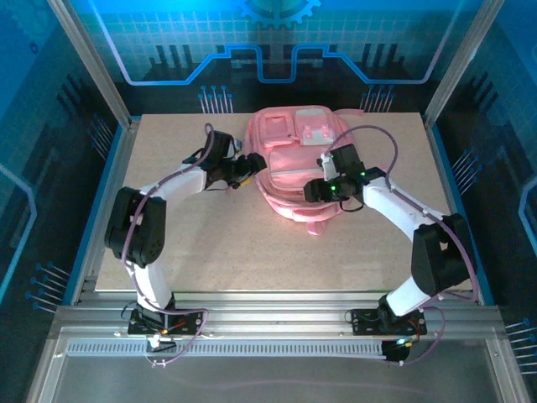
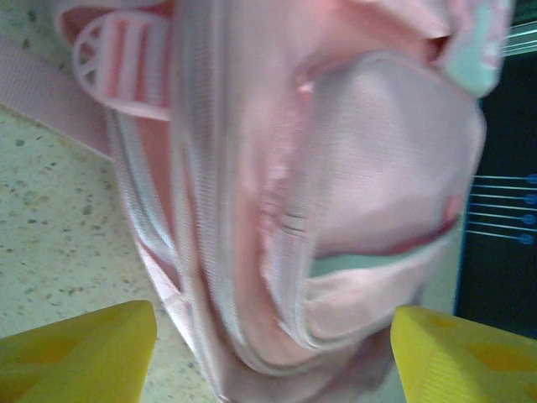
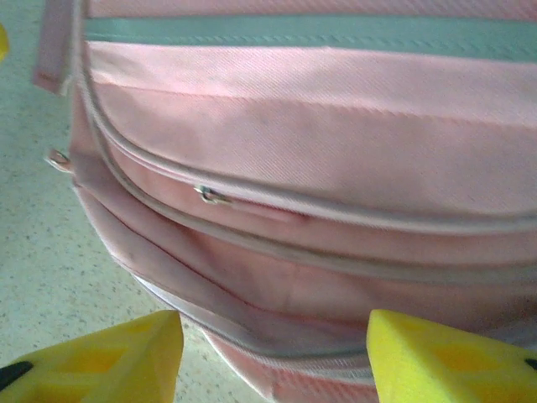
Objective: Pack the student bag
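A pink student bag (image 1: 289,168) lies on the tabletop (image 1: 210,243). The left hand (image 2: 273,332) and right hand (image 3: 274,336), both open, face it.

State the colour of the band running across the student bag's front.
Pale mint green band on the pink student bag, clearest in the right wrist view.

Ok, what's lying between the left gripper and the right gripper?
The student bag. In the top view its pink body spans the stretch from the left gripper at its edge to the right gripper over it.
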You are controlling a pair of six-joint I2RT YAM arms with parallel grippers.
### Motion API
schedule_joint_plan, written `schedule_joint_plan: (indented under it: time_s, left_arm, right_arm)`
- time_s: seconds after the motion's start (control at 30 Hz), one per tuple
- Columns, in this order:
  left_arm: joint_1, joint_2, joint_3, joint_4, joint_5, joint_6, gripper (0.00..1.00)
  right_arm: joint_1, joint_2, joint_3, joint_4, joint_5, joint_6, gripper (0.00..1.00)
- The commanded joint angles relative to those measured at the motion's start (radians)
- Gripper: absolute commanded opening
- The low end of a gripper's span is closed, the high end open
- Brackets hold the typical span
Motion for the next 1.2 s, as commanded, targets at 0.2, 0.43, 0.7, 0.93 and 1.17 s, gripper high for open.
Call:
schedule_joint_plan:
  time_s: [0.2,0.43,0.7,0.93,1.17]
  left_arm:
    - [-0.138,-0.116,-0.248,0.167,-0.059,-0.220,0.73]
    - [-0.234,-0.058,-0.290,0.273,-0.126,-0.308,0.73]
    - [-0.234,0.045,-0.285,0.296,-0.159,-0.303,0.59]
    - [-0.206,0.065,-0.319,0.312,-0.157,-0.294,0.48]
    - [-0.201,0.057,-0.332,0.311,-0.149,-0.281,0.44]
  right_arm:
    - [0.011,0.132,-0.018,0.177,-0.097,-0.018,0.63]
    - [0.016,0.175,-0.022,0.265,-0.111,-0.003,0.66]
    - [0.043,0.177,-0.007,0.337,-0.157,-0.047,0.61]
    - [0.072,0.224,0.031,0.324,-0.142,-0.061,0.49]
    - [0.114,0.252,0.078,0.271,-0.038,-0.113,0.39]
